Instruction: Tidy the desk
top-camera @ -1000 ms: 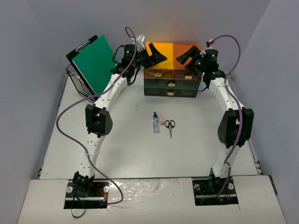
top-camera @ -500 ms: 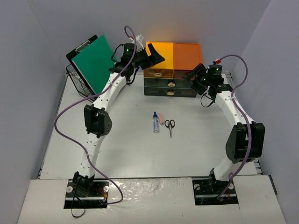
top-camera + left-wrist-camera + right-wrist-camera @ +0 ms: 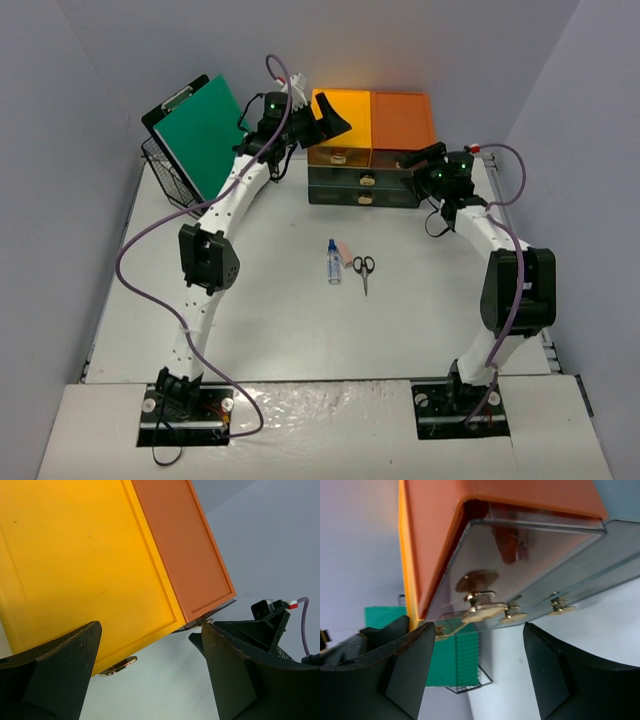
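Right end effector spread apart, empty, near brass knob of orange translucent plastic drawer box, upper right. Left end effector spread above yellow translucent drawer box. Bottle and scissors mid-frame on white matte counter. Upper left, black wire basket holding green clipboard.

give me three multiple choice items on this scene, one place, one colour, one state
1. The scissors lie: A right of the bottle, B left of it, C behind it.
2. The clipboard is: A red, B green, C blue.
3. The left gripper is: A open, B shut on the scissors, C shut on the bottle.
Answers: 1 A, they lie just right of it from above. 2 B, its board is green. 3 A, its fingers stand wide apart, gripping nothing.
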Controlling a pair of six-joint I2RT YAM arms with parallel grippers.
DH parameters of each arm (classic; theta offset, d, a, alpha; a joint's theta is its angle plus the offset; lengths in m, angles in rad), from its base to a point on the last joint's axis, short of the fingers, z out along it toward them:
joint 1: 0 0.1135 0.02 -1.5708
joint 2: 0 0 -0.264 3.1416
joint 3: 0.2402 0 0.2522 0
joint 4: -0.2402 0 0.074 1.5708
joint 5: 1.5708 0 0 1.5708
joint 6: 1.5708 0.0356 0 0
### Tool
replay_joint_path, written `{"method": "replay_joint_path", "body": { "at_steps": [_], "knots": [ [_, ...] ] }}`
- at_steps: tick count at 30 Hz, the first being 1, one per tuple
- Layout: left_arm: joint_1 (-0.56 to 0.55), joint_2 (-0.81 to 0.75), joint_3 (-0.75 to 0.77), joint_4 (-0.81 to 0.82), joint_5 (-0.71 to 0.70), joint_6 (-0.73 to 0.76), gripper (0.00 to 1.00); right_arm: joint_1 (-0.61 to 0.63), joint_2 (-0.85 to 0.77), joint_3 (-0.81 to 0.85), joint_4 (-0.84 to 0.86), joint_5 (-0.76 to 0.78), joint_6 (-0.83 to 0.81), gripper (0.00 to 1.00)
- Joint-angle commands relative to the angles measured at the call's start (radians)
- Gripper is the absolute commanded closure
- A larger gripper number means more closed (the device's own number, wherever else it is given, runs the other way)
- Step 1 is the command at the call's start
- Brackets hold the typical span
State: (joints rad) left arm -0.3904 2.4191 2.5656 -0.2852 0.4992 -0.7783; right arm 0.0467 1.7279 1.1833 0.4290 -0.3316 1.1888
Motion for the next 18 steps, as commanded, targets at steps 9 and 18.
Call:
{"method": "replay_joint_path", "body": {
  "at_steps": [9, 18],
  "knots": [
    [0.018, -0.029, 0.016, -0.120, -0.030, 0.024, 0.20, 0.007, 0.037, -0.029, 0.376, 0.039, 0.232, 0.52],
    [0.022, -0.036, 0.013, -0.126, -0.035, 0.025, 0.20, 0.008, 0.046, -0.050, 0.376, 0.041, 0.232, 0.68]
  ]
}}
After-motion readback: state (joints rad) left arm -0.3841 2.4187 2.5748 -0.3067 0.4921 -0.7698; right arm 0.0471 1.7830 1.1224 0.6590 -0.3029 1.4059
